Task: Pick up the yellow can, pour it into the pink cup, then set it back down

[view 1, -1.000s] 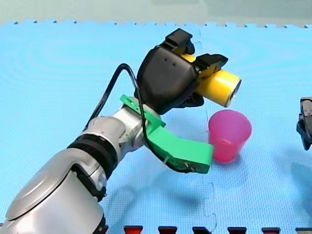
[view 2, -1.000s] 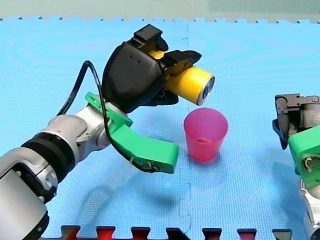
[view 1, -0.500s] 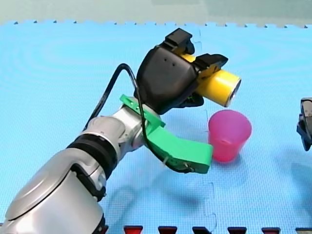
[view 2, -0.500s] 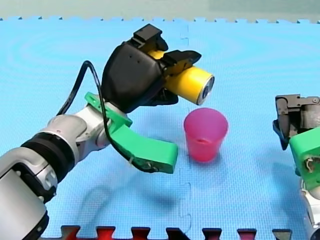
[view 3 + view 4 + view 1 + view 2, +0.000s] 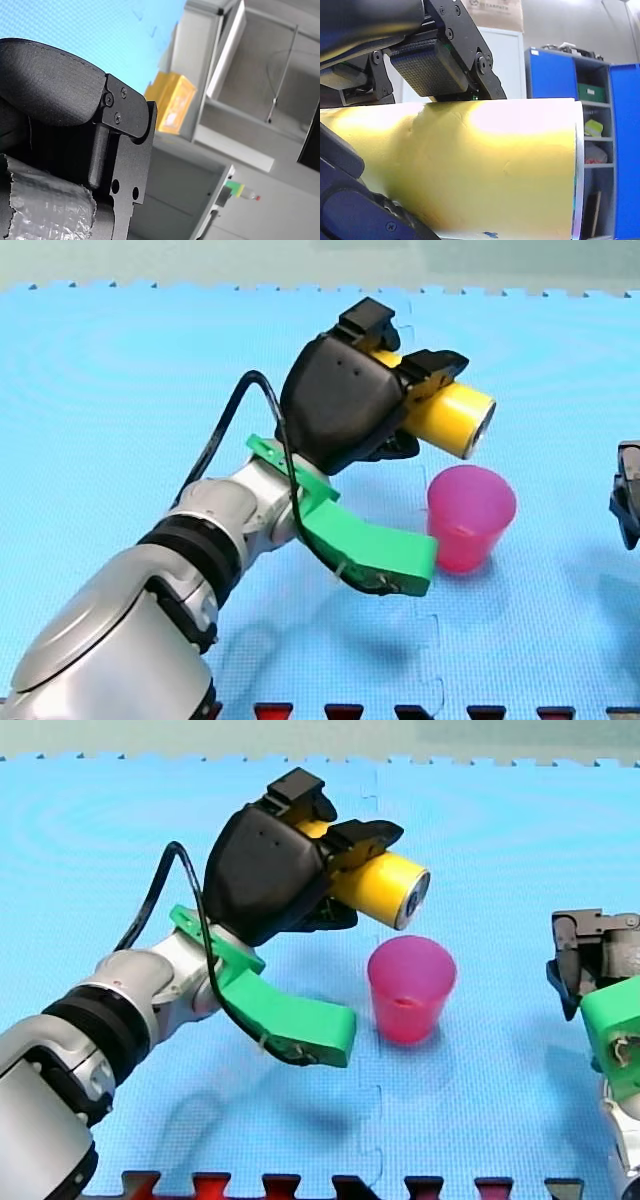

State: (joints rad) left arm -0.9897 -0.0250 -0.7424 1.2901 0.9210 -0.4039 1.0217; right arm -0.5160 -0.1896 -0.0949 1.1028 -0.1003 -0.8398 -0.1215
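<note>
I see my left hand [image 5: 290, 870] clamped around the can [image 5: 385, 890], held in the air over the mat [image 5: 120, 850]. The can is tipped almost onto its side, its mouth just above the far rim of the cup [image 5: 410, 990] and not touching it. The cup stands upright, right of the mat's middle. In the second wrist view a finger pad [image 5: 427, 67] presses against the can's wall. My right hand [image 5: 590, 955] is at the mat's right edge, holding nothing; I cannot tell its state.

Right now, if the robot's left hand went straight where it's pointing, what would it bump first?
Holding the can, the left hand points right and upward. It would probably pass over the cup and meet nothing nearby; depth is unclear.
</note>
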